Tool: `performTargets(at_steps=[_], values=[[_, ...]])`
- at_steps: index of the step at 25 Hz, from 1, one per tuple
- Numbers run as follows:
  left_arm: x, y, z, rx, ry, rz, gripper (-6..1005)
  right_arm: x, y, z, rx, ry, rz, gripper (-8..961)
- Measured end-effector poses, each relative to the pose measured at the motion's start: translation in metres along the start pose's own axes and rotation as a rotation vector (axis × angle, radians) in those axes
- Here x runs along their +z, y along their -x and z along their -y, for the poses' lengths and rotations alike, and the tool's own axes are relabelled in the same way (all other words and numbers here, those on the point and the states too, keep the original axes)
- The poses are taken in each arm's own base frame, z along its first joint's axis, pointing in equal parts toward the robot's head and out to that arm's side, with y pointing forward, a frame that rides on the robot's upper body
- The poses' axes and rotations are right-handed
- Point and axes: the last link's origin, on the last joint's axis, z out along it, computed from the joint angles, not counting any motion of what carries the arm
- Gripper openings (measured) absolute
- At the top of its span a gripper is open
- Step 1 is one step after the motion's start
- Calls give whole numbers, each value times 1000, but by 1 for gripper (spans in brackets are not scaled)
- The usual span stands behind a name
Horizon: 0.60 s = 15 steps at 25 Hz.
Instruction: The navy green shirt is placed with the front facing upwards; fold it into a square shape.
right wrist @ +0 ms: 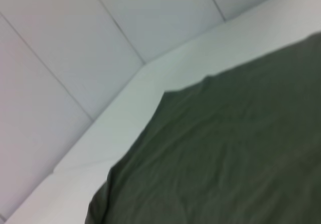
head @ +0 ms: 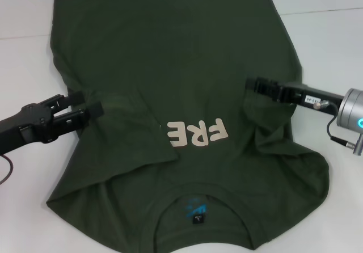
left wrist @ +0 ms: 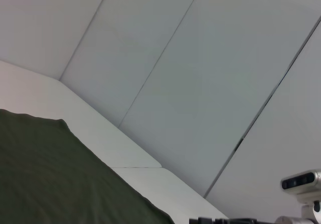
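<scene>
Now the shirt (head: 170,83) fills the frame's middle, collar at the bottom. Left gripper (head: 93,110) at mid-left hovers open over the fabric; right gripper (head: 249,86), mid-right, hovers above the cloth, finger state unclear

One shirt (head: 170,83), two grippers, left (head: 91,110) and right (head: 252,85) flanking it, one table (head: 334,37).
</scene>
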Motion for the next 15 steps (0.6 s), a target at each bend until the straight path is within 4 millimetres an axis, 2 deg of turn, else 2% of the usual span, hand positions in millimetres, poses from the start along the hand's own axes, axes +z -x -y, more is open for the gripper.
performTargets(at_steps=[3, 12, 15], values=[[0, 0, 0, 0, 0, 1, 887, 0, 4, 0, -8, -1, 31, 413], [-2, 2, -1, -3, 3, 7, 887, -13, -2, 0, -27, 19, 56, 625], [-2, 4, -3, -3, 13, 21, 887, -20, -6, -4, -63, 51, 72, 735]])
